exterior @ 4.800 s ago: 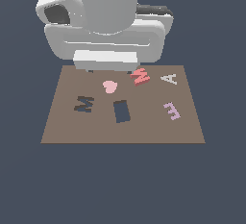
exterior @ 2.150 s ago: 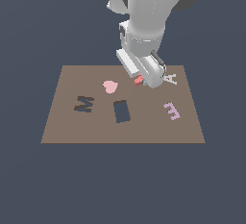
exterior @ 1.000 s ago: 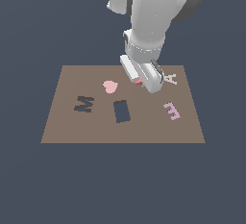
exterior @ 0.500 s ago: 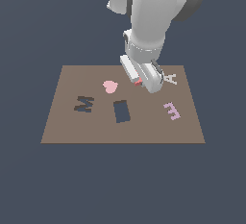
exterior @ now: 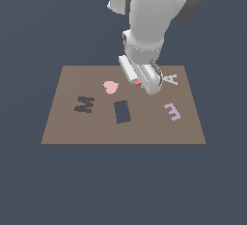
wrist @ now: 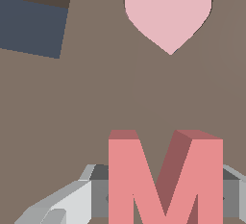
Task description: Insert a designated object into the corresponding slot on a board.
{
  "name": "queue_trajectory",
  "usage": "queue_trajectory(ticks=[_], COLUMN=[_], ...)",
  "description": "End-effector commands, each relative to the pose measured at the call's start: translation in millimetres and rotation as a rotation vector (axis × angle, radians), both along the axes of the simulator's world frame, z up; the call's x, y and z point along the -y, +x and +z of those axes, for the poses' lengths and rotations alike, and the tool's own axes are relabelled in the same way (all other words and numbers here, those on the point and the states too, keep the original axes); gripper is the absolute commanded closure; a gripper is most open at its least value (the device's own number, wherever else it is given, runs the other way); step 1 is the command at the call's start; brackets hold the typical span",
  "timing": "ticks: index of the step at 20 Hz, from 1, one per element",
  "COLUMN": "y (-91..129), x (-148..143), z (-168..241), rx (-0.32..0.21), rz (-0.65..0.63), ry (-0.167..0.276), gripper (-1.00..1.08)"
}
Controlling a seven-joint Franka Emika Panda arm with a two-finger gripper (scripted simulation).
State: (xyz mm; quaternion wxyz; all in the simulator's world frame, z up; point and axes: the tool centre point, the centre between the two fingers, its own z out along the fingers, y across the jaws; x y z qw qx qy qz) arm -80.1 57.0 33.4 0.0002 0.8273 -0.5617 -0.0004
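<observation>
I see my white, glossy Panda arm (exterior: 149, 16) reaching down from the top of the exterior view, its thick links stacked almost vertically and the wrist tilted slightly toward that view's right. The pale grey gripper (exterior: 137, 81) hangs at the arm's lower end, pointing down. In the wrist view my two grey fingers (wrist: 67, 201) sit on either side of a salmon-red M-shaped block (wrist: 166, 180), pressed against its flanks so that the block lies flat between them.
</observation>
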Motion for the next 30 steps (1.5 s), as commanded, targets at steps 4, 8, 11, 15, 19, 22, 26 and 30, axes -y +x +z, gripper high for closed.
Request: queue_trajectory(ticks=[4, 8, 11, 15, 19, 22, 26, 30], y=[17, 36, 52, 74, 88, 95, 100, 102], x=[19, 44, 69, 109, 142, 162, 180, 188], z=[1, 2, 3, 5, 6, 7, 7, 7], rx=[0.001, 0.001, 0.001, 0.001, 0.001, 0.001, 0.001, 0.001], rz=[-0.058, -0.129, -0.199, -0.303, -0.389, -0.438, -0.482, -0.502], ry=[0.0, 0.0, 0.0, 0.0, 0.0, 0.0, 0.0, 0.0], gripper=[1.08, 1.08, 1.08, 1.08, 1.08, 1.08, 1.08, 1.08])
